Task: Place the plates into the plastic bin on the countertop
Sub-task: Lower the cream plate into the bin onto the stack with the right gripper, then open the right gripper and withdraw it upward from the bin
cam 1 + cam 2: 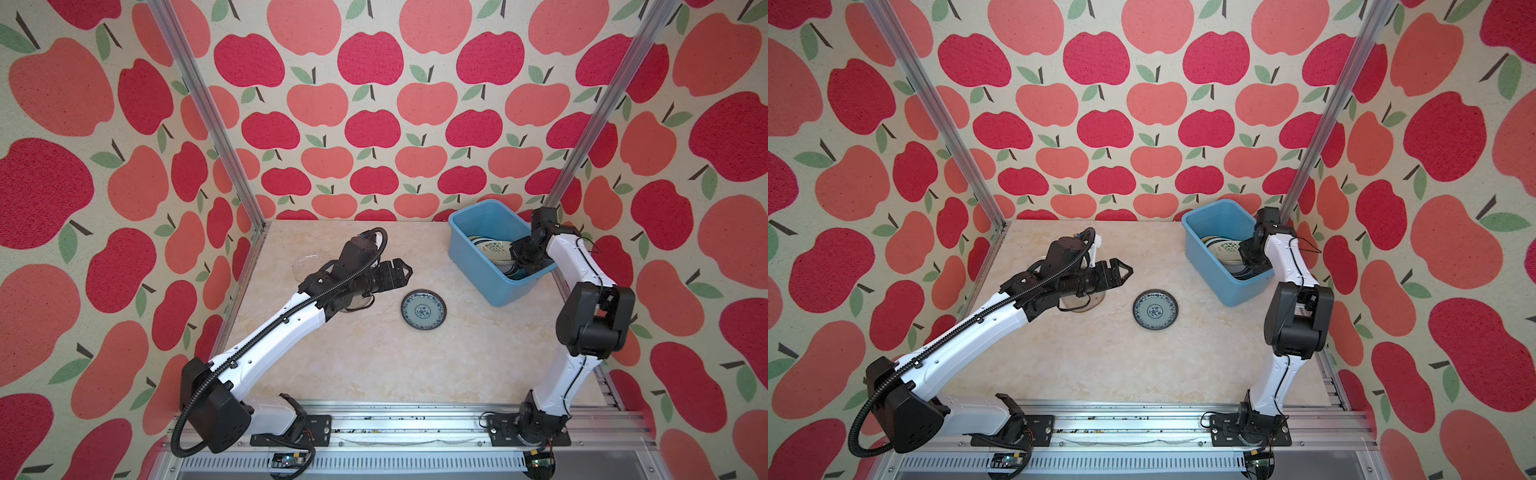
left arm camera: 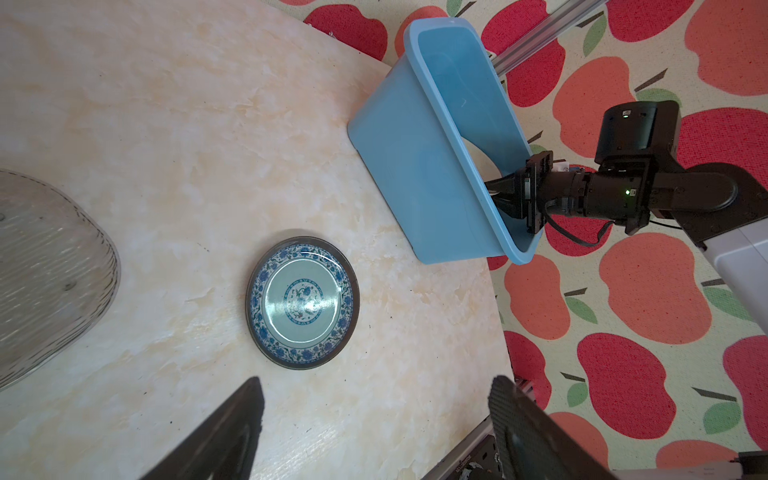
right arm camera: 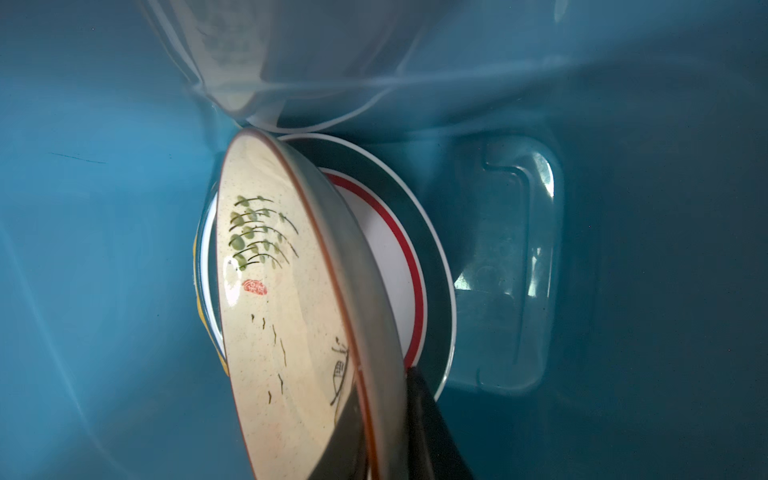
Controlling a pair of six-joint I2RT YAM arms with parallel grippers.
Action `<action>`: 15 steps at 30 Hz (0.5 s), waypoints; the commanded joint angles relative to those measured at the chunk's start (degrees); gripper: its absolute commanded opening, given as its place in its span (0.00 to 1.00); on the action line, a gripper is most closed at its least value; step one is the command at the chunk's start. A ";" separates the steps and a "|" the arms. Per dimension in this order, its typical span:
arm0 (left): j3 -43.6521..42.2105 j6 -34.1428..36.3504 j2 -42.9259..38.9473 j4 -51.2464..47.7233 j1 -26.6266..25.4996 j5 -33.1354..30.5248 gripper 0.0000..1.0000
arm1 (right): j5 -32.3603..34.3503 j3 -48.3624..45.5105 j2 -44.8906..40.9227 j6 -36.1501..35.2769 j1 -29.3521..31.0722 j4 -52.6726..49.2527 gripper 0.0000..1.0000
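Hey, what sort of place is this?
Probably a staged robot test booth, not a kitchen: apple-patterned walls on aluminium rails, a beige marble-look countertop, white-and-black arms bolted at the front.

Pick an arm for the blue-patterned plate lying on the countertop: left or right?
Left. The left gripper hangs open and empty close to the blue-patterned plate. The right gripper is down in the plastic bin, its fingers astride the rim of the cream plate.
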 commanded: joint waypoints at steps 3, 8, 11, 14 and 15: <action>2.08 0.45 -0.07 -1.75 0.48 0.43 0.87 | 0.28 1.47 0.76 -1.06 -0.26 0.59 0.29; 2.41 0.48 -0.50 -2.40 0.77 -0.05 0.87 | -0.14 1.32 1.39 -0.98 -0.28 0.07 0.34; 2.91 0.96 -0.56 -2.87 1.11 -0.33 0.87 | -0.14 1.37 1.73 -1.32 -0.25 0.01 0.37; 3.22 1.32 -0.50 -3.30 1.67 -0.20 0.87 | 0.03 1.99 2.43 -2.19 -0.31 -0.76 0.40; 3.23 1.38 -0.50 -3.31 1.85 -0.13 0.87 | 0.13 2.19 2.54 -2.44 -0.29 -0.97 0.41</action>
